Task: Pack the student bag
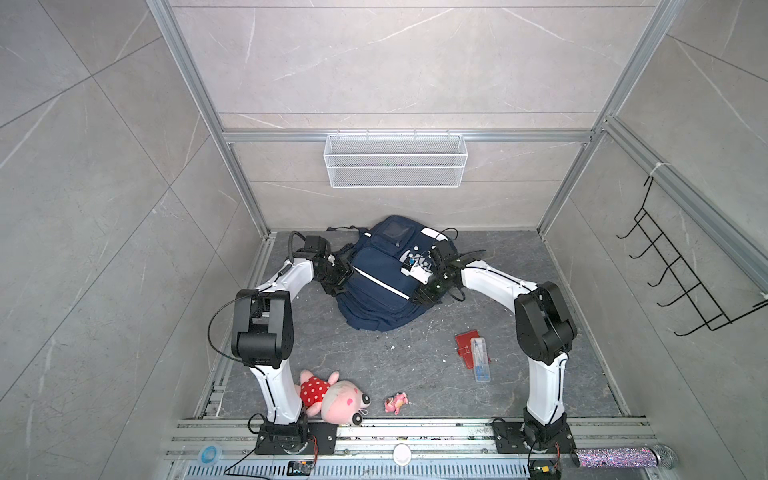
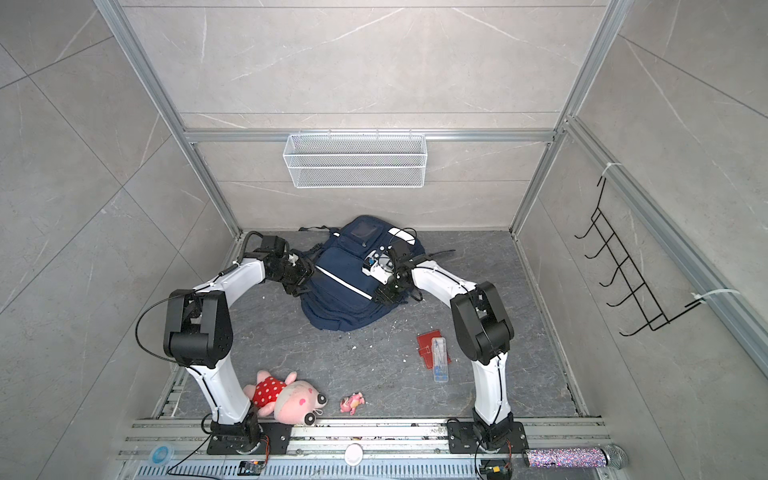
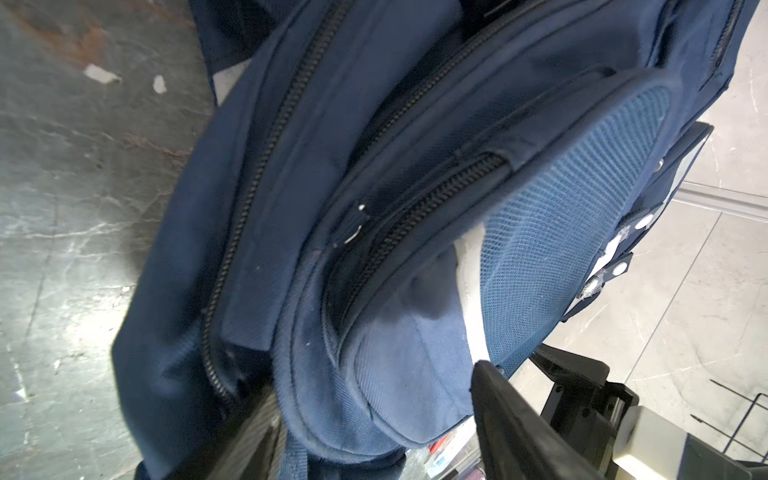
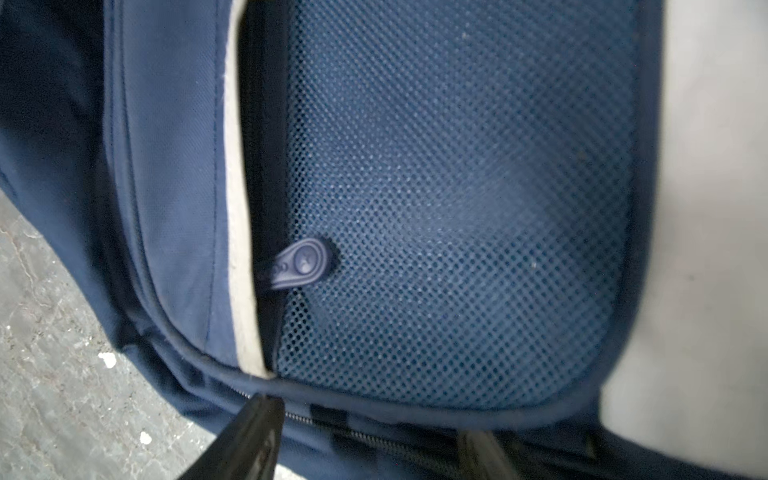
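The student bag (image 1: 374, 286) is flanked by left gripper (image 1: 344, 282) and right gripper (image 1: 420, 294), jaws parted around fabric; pinching cannot be told.

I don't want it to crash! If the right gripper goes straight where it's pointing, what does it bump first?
The student bag. The right gripper has its jaws aimed at the bag's edge, just below the blue mesh panel. How close they already are is hard to tell.
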Robot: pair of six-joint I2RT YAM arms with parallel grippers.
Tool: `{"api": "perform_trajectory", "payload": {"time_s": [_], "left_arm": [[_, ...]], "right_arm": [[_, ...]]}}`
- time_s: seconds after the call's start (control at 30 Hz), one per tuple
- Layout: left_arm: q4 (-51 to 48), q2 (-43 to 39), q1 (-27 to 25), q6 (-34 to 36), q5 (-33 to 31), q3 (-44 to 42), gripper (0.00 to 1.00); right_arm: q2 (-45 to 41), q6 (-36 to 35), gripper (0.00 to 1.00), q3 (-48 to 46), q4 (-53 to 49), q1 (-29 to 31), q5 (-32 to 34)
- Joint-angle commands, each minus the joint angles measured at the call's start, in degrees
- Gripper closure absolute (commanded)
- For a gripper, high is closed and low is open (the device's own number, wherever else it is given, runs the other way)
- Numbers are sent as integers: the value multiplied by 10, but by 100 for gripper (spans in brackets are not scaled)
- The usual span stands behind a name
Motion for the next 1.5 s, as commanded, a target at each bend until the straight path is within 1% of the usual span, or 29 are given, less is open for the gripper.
{"api": "perform_trajectory", "payload": {"time_s": [0.0,0.1,0.27,0.37,0.47,0.5,0.53,0.57,0.6,0.63,0.67,0.7,0.73,0.8,0.87,0.93,1.03,1.2,1.47], "left_arm": [[-4,-2,-19,23,40,-2,38],[-8,1,-30,28,34,-5,45],[25,2,-45,9,29,-20,57],[31,-7,-49,5,26,-21,61],[20,-22,-48,10,23,-20,62],[2,-29,-48,15,16,-17,61],[-30,-36,-48,25,-3,-7,54],[-68,-41,-47,34,-34,4,43],[-115,-51,-48,41,-73,15,34],[-147,-67,-48,47,-119,23,31],[-155,-89,-49,54,-152,24,29],[-153,-105,-52,58,-167,23,28],[-154,-116,-55,62,-170,30,31],[-164,-112,-59,62,-149,50,44],[-167,-98,-64,53,-123,63,50],[-138,-91,-68,28,-106,57,53],[-87,-76,-69,-19,-80,38,53],[-34,-56,-72,-68,-60,16,50],[2,-25,-73,-99,-52,2,49]], "right_arm": [[24,13,34,5,-40,12,-12],[24,20,34,5,-41,13,-18],[25,28,34,6,-41,15,-23],[24,29,34,8,-44,14,-20],[23,31,35,11,-44,15,-13],[22,33,35,12,-45,15,-13],[22,35,36,12,-45,15,-13],[21,38,36,12,-46,15,-13],[21,41,36,13,-45,15,-14],[21,44,36,16,-47,15,-13],[22,47,36,17,-50,15,-14],[23,49,37,18,-51,15,-14],[23,51,37,21,-54,15,-13],[22,54,37,21,-54,15,-14],[24,60,38,23,-52,15,-16],[28,66,39,27,-52,15,-19],[33,74,39,34,-53,15,-19],[42,77,40,52,-63,14,-17],[42,87,41,55,-56,15,-16]]}}
